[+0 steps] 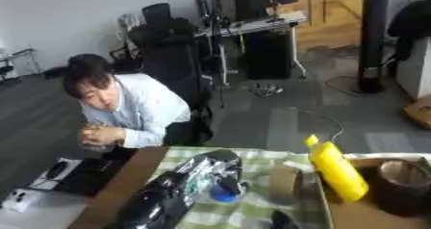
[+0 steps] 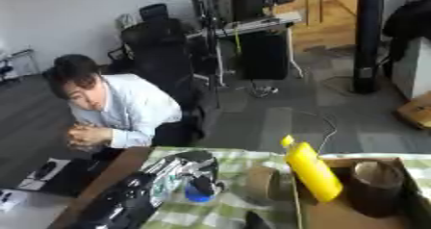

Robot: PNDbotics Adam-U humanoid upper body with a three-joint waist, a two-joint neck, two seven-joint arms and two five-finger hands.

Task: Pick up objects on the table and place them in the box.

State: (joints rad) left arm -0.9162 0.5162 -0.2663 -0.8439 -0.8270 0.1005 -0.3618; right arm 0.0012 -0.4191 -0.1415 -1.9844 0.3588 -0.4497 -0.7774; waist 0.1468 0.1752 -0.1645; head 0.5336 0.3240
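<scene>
L hand [image 1: 221,168] curls round a blue cap [image 1: 224,194] over checked cloth surface [image 1: 252,213]. Smooth yellow bottle [image 2: 313,172] leans in cardboard box [image 2: 336,213]; right eye view shows box's far-right rim. R hand unseen.

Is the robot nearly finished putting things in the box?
Not yet. The yellow squeeze bottle leans on the cardboard box rim, and a dark round container sits inside. The left hand is around a blue-capped object. A brown tape roll still waits on the checkered cloth.

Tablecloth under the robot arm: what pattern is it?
Green and white checked tablecloth, clearest in the left eye view.
</scene>
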